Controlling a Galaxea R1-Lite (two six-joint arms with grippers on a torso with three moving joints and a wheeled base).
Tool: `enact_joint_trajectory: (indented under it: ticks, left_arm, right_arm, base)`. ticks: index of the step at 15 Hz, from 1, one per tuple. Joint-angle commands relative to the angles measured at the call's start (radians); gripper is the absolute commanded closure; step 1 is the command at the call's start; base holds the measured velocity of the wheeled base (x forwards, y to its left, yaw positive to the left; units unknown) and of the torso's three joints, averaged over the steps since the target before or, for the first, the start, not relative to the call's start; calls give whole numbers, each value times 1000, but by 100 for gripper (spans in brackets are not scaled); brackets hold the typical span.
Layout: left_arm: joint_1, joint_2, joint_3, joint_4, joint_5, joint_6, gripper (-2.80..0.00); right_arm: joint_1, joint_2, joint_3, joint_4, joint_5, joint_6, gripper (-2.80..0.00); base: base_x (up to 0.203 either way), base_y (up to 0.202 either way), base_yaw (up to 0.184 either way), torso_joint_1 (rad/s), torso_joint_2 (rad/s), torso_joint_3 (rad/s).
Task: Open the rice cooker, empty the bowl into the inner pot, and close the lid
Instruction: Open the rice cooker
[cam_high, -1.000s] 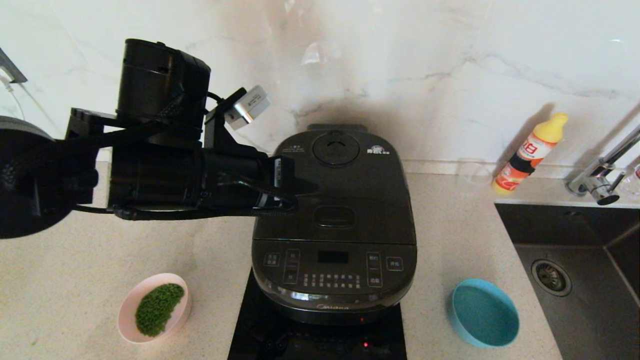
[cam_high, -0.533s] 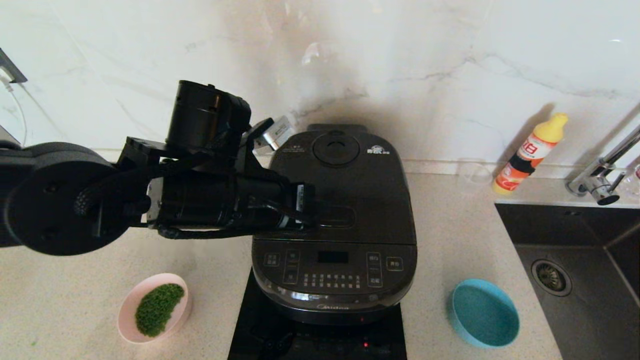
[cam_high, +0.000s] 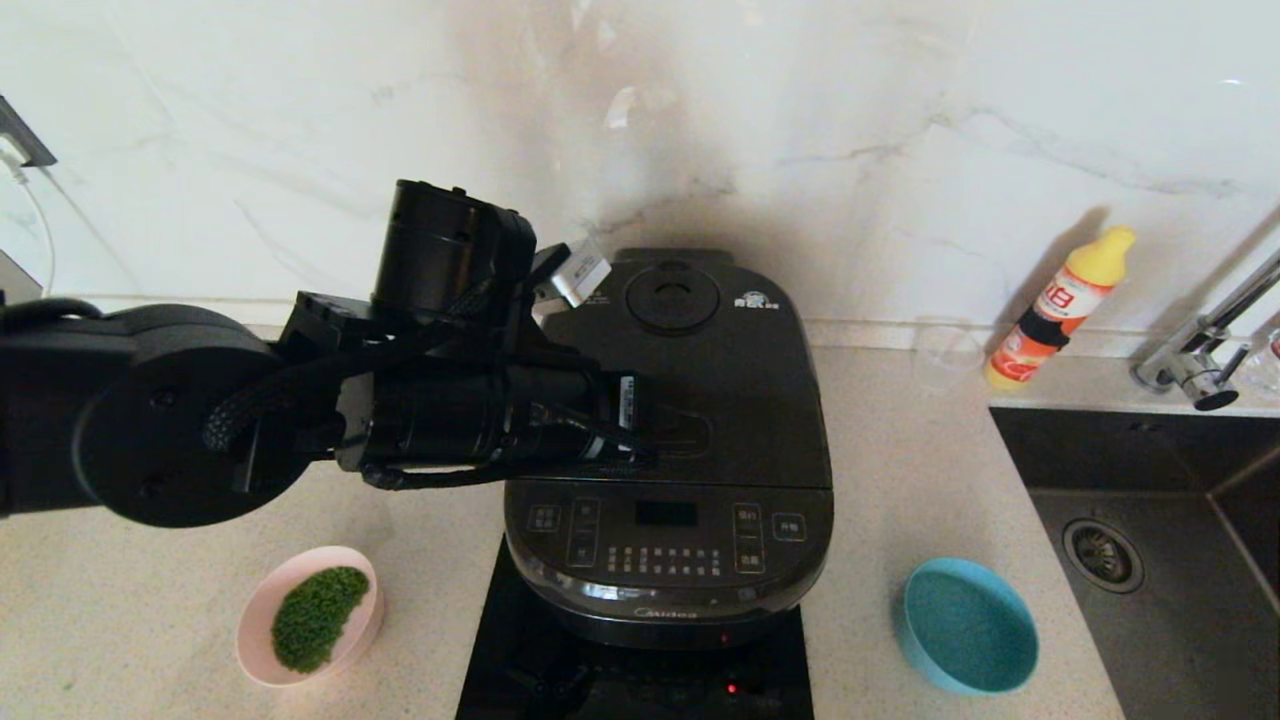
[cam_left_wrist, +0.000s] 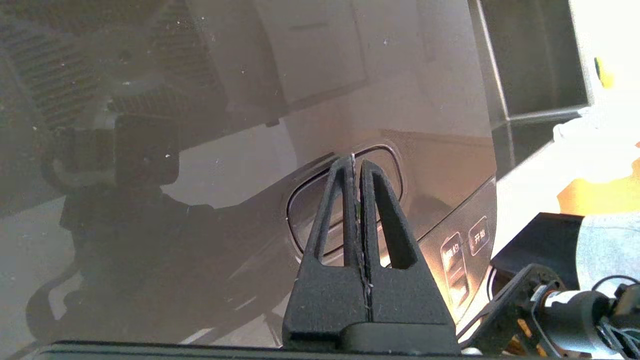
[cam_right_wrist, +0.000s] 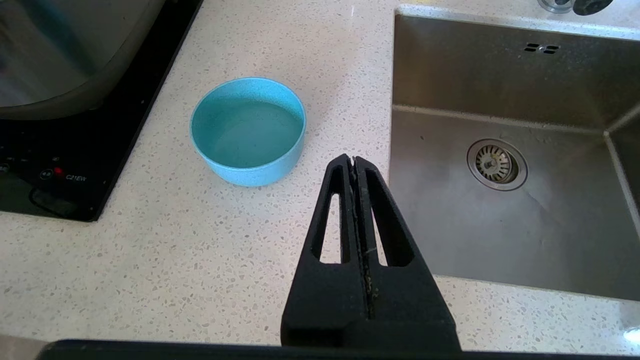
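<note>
The black rice cooker (cam_high: 668, 540) stands at the centre of the counter on a black hob, its lid (cam_high: 740, 380) closed. My left gripper (cam_high: 650, 440) is shut and empty, its tips over the oval latch button (cam_high: 690, 432) on the lid. The left wrist view shows the shut gripper (cam_left_wrist: 356, 162) above the latch button (cam_left_wrist: 305, 210). The pink bowl (cam_high: 262, 620) holds green bits and sits on the counter at the front left of the cooker. The inner pot is hidden under the lid. My right gripper (cam_right_wrist: 354, 162) is shut and empty above the counter, beside the sink.
A teal bowl (cam_high: 968, 625) sits right of the cooker; it also shows in the right wrist view (cam_right_wrist: 248, 130). A steel sink (cam_high: 1170, 540) lies at the far right with a tap (cam_high: 1205, 350). An orange-and-yellow bottle (cam_high: 1060, 305) and a clear cup (cam_high: 945, 352) stand by the back wall.
My left arm has moved right and down over the lid, bringing the shut gripper from the lid's left side onto the latch button. The lid stays closed.
</note>
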Motion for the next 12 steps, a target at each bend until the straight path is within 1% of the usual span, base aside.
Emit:
enact_joint_trajectory:
  ticks: [1,3,4,6,9,12]
  left_arm:
    - [0,3,10,3,0,0,0]
    - [0,-2,18,3,2,0,0]
    - [0,-2,30,3,15,1,0]
    - [0,-11,16,-3,40,-5,0]
    - [0,-74,-1,-84,44,-18,0]
    - [0,-142,-13,-95,43,-19,0]
  right_arm:
    - [0,0,0,0,2,0,0]
    - [0,0,0,0,1,0,0]
    - [0,0,0,0,1,0,0]
    - [0,0,0,0,2,0,0]
    - [0,0,0,0,2,0,0]
    - [0,0,0,0,1,0,0]
  base:
    - [0,0,0,0,0,0]
    - [0,0,0,0,0,0]
    - [0,0,0,0,0,0]
    - [0,0,0,0,0,0]
    - [0,0,0,0,0,0]
    - [0,0,0,0,0,0]
